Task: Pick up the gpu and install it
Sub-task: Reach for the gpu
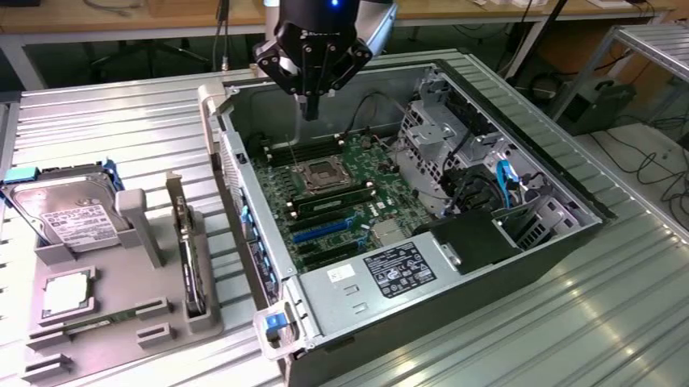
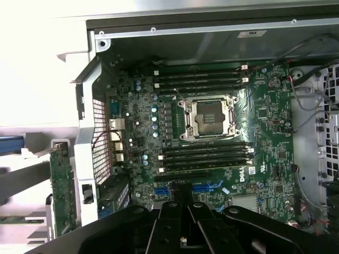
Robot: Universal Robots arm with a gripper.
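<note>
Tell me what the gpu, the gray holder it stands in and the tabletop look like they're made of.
The gpu: apparently a dark circuit board with a shiny bare-metal bracket at one end. The gray holder: matte, evenly gray, probably plastic. The tabletop: ribbed sheet metal with a dull silvery sheen, likely aluminium or steel.

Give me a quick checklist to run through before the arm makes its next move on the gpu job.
1. The gripper is empty: ok, shut with nothing in it, above the open case.
2. The gripper is open for a grasp: not ok, it is shut.
3. The gpu is accessible: ok, standing on edge in the gray holder, nothing over it.
4. The blue slots are free: ok, no card seated.
5. Slot latch position: cannot tell.
</note>
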